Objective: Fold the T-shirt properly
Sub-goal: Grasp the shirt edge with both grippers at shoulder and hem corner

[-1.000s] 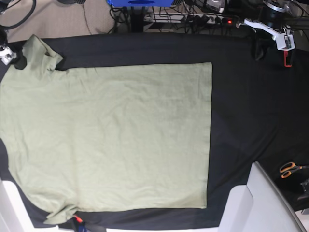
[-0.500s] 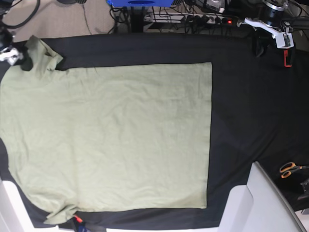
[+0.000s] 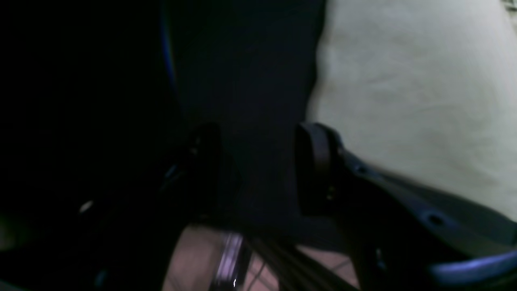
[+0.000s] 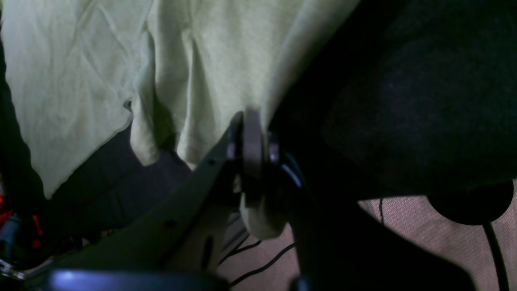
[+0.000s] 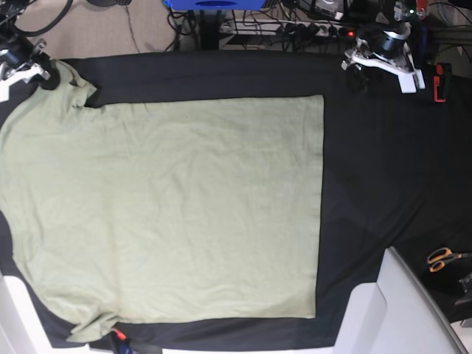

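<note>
One pale sage-green cotton T-shirt (image 5: 169, 214) lies on one black tablecloth (image 5: 383, 169), alongside two robot grippers (image 5: 352, 71) (image 5: 46, 74) and one pair of orange-handled scissors (image 5: 442, 258).

The T-shirt (image 5: 169, 214) is plain pale sage green; the tablecloth (image 5: 383, 169) is black; the scissors (image 5: 440, 259) have orange handles.

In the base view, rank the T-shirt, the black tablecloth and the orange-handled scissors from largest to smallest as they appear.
1. black tablecloth, which shows past the shirt on most sides
2. T-shirt
3. orange-handled scissors, by far the smallest
</note>
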